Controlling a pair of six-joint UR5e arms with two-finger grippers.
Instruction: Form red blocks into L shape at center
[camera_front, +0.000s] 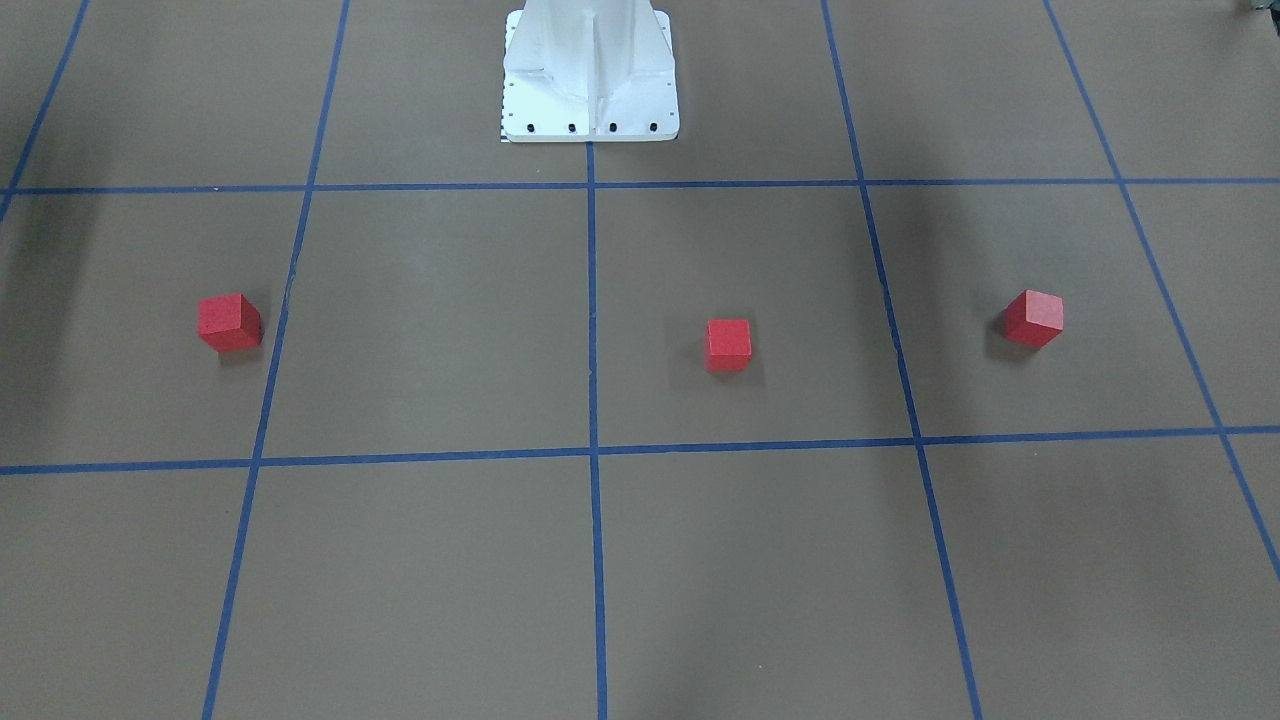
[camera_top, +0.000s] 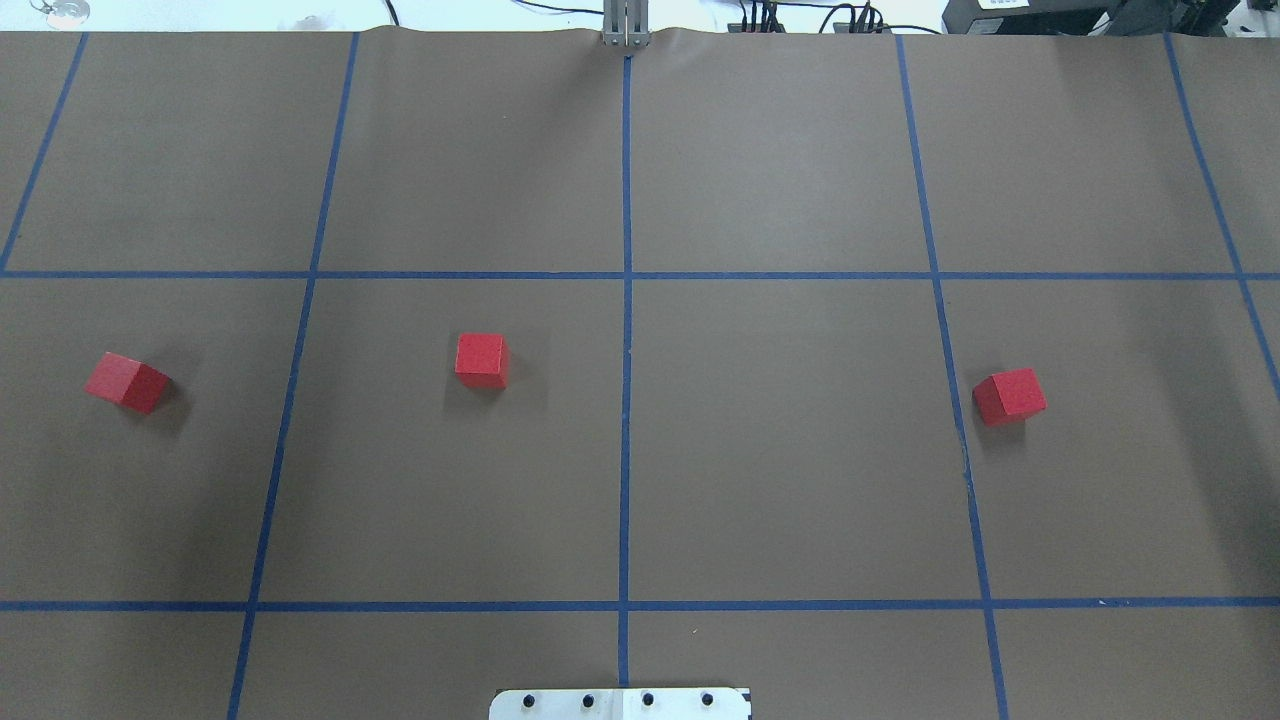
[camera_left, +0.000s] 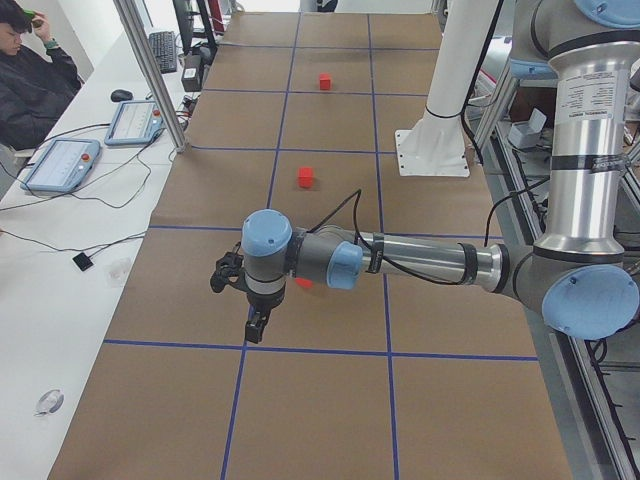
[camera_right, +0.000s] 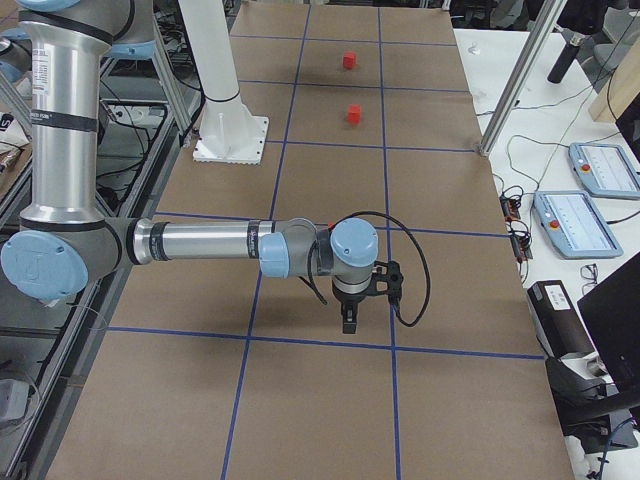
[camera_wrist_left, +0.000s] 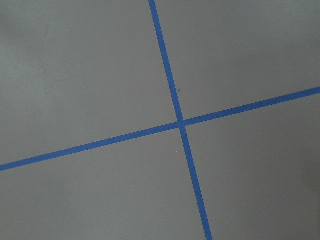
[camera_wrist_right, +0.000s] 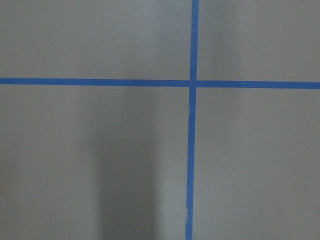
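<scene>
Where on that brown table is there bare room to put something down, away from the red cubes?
The square on the robot's right of the centre tape line, between the middle block and the right block, is bare. The row beyond the far tape line is bare too. Nothing is crowded: the left block sits alone.

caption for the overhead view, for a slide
Three small matte red cubes spaced in a row on brown, blue-taped table paper.

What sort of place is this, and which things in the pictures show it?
Most likely a robotics lab or test cell. The table is covered in brown paper with a blue tape grid, a robot arm reaches over it, and teach pendants lie on a side bench where a person sits.
</scene>
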